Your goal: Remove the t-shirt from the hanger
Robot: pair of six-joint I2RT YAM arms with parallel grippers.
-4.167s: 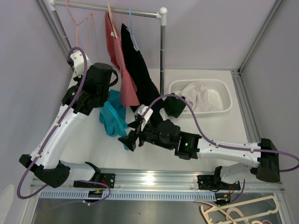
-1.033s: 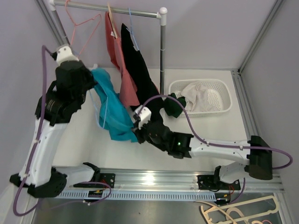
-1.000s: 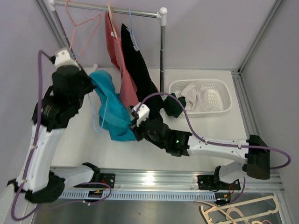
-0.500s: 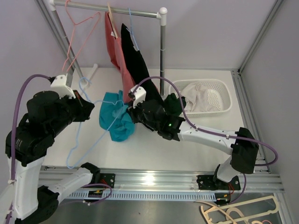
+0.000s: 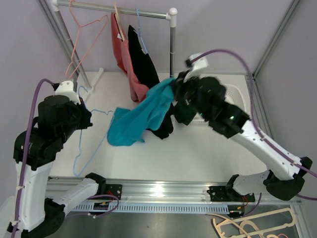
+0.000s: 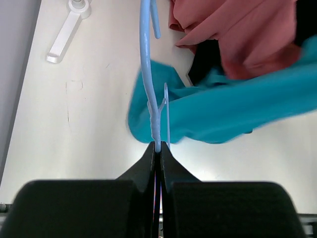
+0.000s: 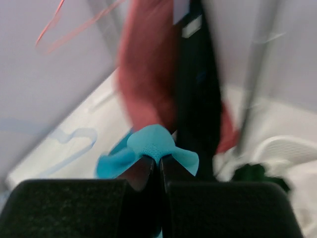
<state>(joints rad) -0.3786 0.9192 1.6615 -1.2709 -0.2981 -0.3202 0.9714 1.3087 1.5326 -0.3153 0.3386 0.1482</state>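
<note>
The teal t-shirt is stretched in the air from upper right to lower left. My right gripper is raised above the table and shut on its top end; the blurred right wrist view shows a fold of teal cloth pinched between the jaws. At the left, my left gripper is shut on the neck of the light blue wire hanger. The left wrist view shows the hanger rising from the shut gripper with the t-shirt beyond it. Whether cloth still catches the wire I cannot tell.
A clothes rack rail and its post stand at the back, carrying a pink hanger, a red garment and a black garment. A white basket sits behind my right arm, dark green cloth beside it.
My right gripper has swung up and to the right, drawing the t-shirt out long. My left arm has pulled the hanger toward the near edge, away from the cloth.
</note>
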